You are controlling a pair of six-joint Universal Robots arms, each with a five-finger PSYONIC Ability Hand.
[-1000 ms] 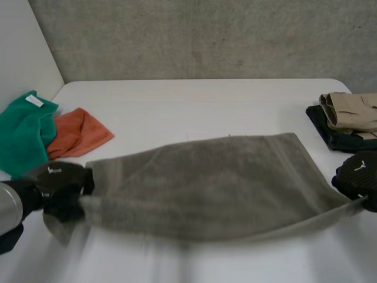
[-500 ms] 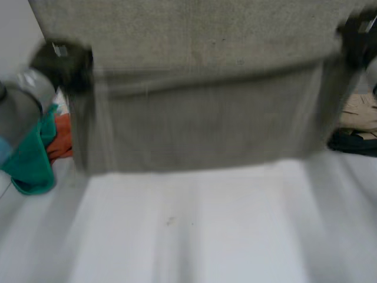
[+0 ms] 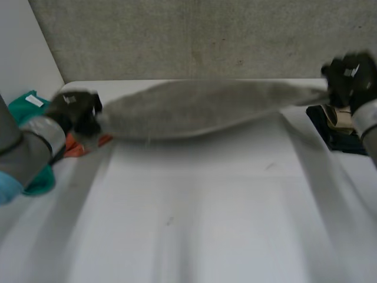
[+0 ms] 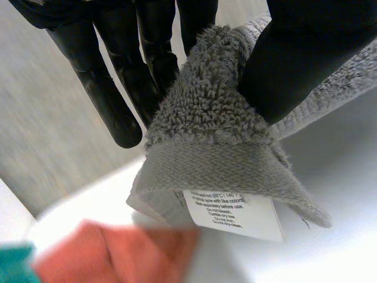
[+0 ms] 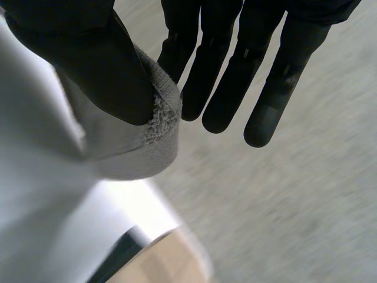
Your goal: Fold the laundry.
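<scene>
Now the grey towel (image 3: pixel 200 106) is up off the white table (image 3: pixel 206 236), stretched long and narrow between the two hands over the table's far side. The left hand (image 3: pixel 76 112) has one corner. Its wrist view shows the thumb pressing the terry against the fingers, with the hem and a white care label (image 4: pixel 232 213) hanging just below the pinch. The right hand (image 3: pixel 347 73) has the opposite end, and its own view shows the thumb clamping a hemmed corner against the fingers, the other fingers straight.

By the look of it this is the spreading step — the towel is taut in the air and no fold has been made yet. An orange cloth (image 3: pixel 79 144) and a green cloth (image 3: pixel 26 106) wait near the left arm. A stack of beige and dark garments (image 3: pixel 330 121) sits just under the right hand.

The next move probably calls for bringing both corners down together, level, onto the bare middle of the table — well away from the stack and the loose cloths — so the towel lands flat for its first fold.
</scene>
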